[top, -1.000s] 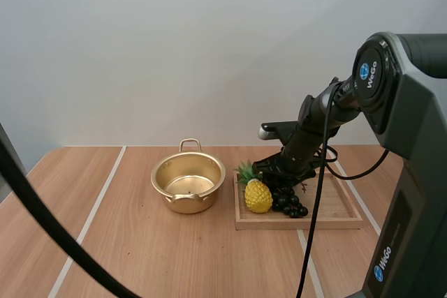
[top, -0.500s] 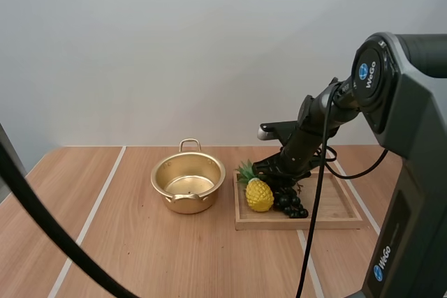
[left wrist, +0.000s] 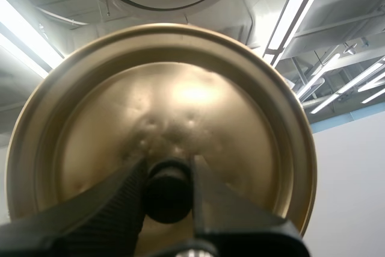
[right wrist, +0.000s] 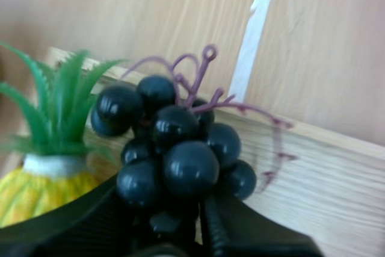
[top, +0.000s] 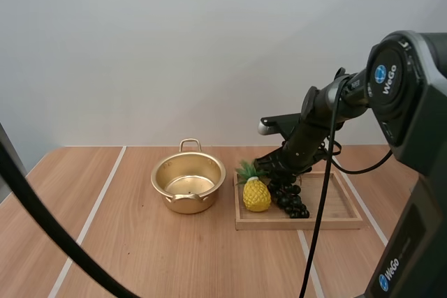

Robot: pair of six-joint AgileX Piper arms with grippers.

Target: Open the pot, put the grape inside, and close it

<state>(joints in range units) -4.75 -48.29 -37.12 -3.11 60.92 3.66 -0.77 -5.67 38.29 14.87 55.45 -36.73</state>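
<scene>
Right gripper: my right gripper point(right wrist: 165, 212) is closing on the bunch of grapes point(right wrist: 180, 148), one finger on each side, with most of the berries bulging out ahead of my tips.
Left gripper: my left gripper point(left wrist: 168, 192) pinches the black knob point(left wrist: 168, 176) of the lid point(left wrist: 180, 94), and the disc spreads wide beyond my fingertips.
Where the grape is: between my right fingers, over the wooden tray point(top: 335, 209). I cannot tell whether it is clear of the tray floor.
Pot: the pot point(top: 188, 181) stands open on the table point(top: 140, 256), well off to one side of my right gripper, past the pineapple point(top: 256, 195).
Risk, slipping: I judge that I am closing on a few upper berries and not the stem point(right wrist: 198, 76). Round, slick berries could roll out of the pinch and the bunch would drop.
Risk, collision: the pineapple sits just beside the bunch, on the pot's side. Carrying the bunch sideways without lifting it first would likely knock the pineapple, snag its leaves or catch the tray's rim.
Risk, lid: a small knob is my only hold on a broad disc, so the lid could twist in my left grip.
Materials: the grapes are glossy, dark and spherical on a thin purplish stem. The pineapple is a bumpy yellow oval with spiky green leaves. The tray is pale, grained wood with a shallow rim. The pot and lid are brushed gold metal.
</scene>
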